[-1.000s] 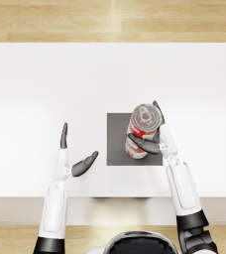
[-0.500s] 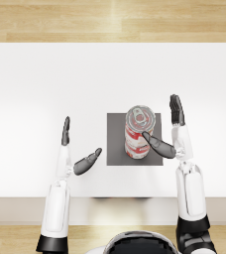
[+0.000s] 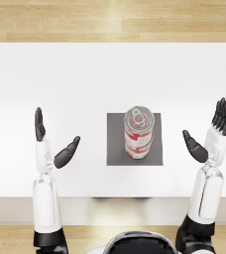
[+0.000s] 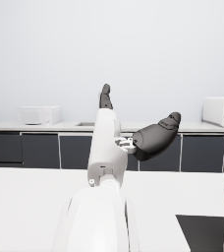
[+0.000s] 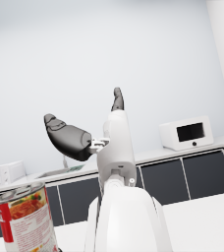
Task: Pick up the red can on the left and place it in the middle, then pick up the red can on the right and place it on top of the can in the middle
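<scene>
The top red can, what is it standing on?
The top red can stands on another red can, which rests on a dark grey mat. The lower can's lid and the mat beneath it are covered.

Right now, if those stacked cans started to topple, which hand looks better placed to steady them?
Probably either: both the left hand and the right hand are open and clear of the stacked cans, at roughly equal distance on opposite sides.
</scene>
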You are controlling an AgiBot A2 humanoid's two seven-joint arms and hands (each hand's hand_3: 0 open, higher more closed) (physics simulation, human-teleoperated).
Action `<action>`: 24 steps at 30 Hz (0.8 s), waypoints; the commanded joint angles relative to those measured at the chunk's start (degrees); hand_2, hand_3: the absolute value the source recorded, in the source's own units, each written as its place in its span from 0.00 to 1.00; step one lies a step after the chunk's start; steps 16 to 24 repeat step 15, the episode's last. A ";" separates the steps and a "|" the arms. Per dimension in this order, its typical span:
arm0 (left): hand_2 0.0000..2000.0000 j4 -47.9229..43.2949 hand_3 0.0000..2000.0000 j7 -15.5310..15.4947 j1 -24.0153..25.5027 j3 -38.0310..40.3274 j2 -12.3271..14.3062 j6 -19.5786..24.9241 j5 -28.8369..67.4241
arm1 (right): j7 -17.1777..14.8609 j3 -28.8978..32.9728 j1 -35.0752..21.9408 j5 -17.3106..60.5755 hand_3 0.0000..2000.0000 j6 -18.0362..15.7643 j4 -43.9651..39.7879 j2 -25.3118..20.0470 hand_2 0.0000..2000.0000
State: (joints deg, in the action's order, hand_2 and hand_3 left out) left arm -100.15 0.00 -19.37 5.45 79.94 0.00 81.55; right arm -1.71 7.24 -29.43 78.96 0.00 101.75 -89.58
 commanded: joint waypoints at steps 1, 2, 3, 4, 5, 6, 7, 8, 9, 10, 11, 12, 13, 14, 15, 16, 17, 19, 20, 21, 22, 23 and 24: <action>0.00 0.04 0.00 0.00 0.03 0.21 0.02 0.00 0.00 | 0.49 0.18 0.14 0.00 0.00 0.00 -0.10 -0.02 0.00; 0.00 0.06 0.00 0.00 0.05 0.35 0.03 0.00 0.00 | 0.83 0.30 0.24 0.00 0.00 0.00 -0.18 -0.03 0.00; 0.00 0.08 0.00 0.00 0.06 0.46 0.04 0.00 0.00 | 1.08 0.39 0.30 0.00 0.00 0.00 -0.23 -0.05 0.00; 0.00 0.09 0.00 0.00 0.07 0.53 0.05 0.00 0.00 | 1.26 0.46 0.35 0.00 0.00 0.00 -0.27 -0.05 0.00; 0.00 0.10 0.00 0.00 0.07 0.59 0.05 0.00 0.00 | 1.39 0.50 0.38 0.00 0.00 0.00 -0.29 -0.06 0.00; 0.00 0.11 0.00 0.00 0.08 0.63 0.06 0.00 0.00 | 1.48 0.54 0.41 0.00 0.00 0.00 -0.31 -0.06 0.00; 0.00 0.12 0.00 0.00 0.08 0.65 0.06 0.00 0.00 | 1.55 0.56 0.42 0.00 0.00 0.00 -0.32 -0.07 0.00; 0.00 0.12 0.00 0.00 0.08 0.67 0.06 0.00 0.00 | 1.59 0.58 0.44 0.00 0.00 0.00 -0.33 -0.07 0.00; 0.00 0.12 0.00 0.00 0.09 0.69 0.06 0.00 0.00 | 1.63 0.59 0.44 0.00 0.00 0.00 -0.34 -0.07 0.00; 0.00 0.12 0.00 0.00 0.09 0.70 0.06 0.00 0.00 | 1.65 0.60 0.45 0.00 0.00 0.00 -0.35 -0.07 0.00; 0.00 0.12 0.00 0.00 0.09 0.71 0.06 0.00 0.00 | 1.67 0.60 0.45 0.00 0.00 0.00 -0.35 -0.07 0.00; 0.00 0.13 0.00 0.00 0.09 0.71 0.07 0.00 0.00 | 1.68 0.61 0.46 0.00 0.00 0.00 -0.35 -0.07 0.00; 0.00 0.13 0.00 0.00 0.09 0.71 0.07 0.00 0.00 | 1.69 0.61 0.46 0.00 0.00 0.00 -0.35 -0.07 0.00; 0.00 0.13 0.00 0.00 0.09 0.72 0.07 0.00 0.00 | 1.70 0.61 0.46 0.00 0.00 0.00 -0.36 -0.07 0.00; 0.00 0.13 0.00 0.00 0.09 0.72 0.07 0.00 0.00 | 1.70 0.62 0.46 0.00 0.00 0.00 -0.36 -0.07 0.00; 0.00 0.13 0.00 0.00 0.09 0.72 0.07 0.00 0.00 | 1.70 0.62 0.46 0.00 0.00 0.00 -0.36 -0.07 0.00; 0.00 0.13 0.00 0.00 0.09 0.72 0.07 0.00 0.00 | 1.70 0.62 0.46 0.00 0.00 0.00 -0.36 -0.07 0.00; 0.00 0.13 0.00 0.00 0.09 0.72 0.07 0.00 0.00 | 1.70 0.62 0.46 0.00 0.00 0.00 -0.36 -0.07 0.00; 0.00 0.13 0.00 0.00 0.09 0.72 0.07 0.00 0.00 | 1.70 0.62 0.46 0.00 0.00 0.00 -0.36 -0.07 0.00; 0.00 0.13 0.00 0.00 0.09 0.72 0.07 0.00 0.00 | 1.70 0.62 0.46 0.00 0.00 0.00 -0.36 -0.07 0.00; 0.00 0.13 0.00 0.00 0.09 0.72 0.07 0.00 0.00 | 1.70 0.62 0.46 0.00 0.00 0.00 -0.36 -0.07 0.00; 0.00 0.13 0.00 0.00 0.09 0.72 0.07 0.00 0.00 | 1.70 0.62 0.46 0.00 0.00 0.00 -0.36 -0.07 0.00; 0.00 0.13 0.00 0.00 0.09 0.72 0.07 0.00 0.00 | 1.70 0.62 0.46 0.00 0.00 0.00 -0.36 -0.07 0.00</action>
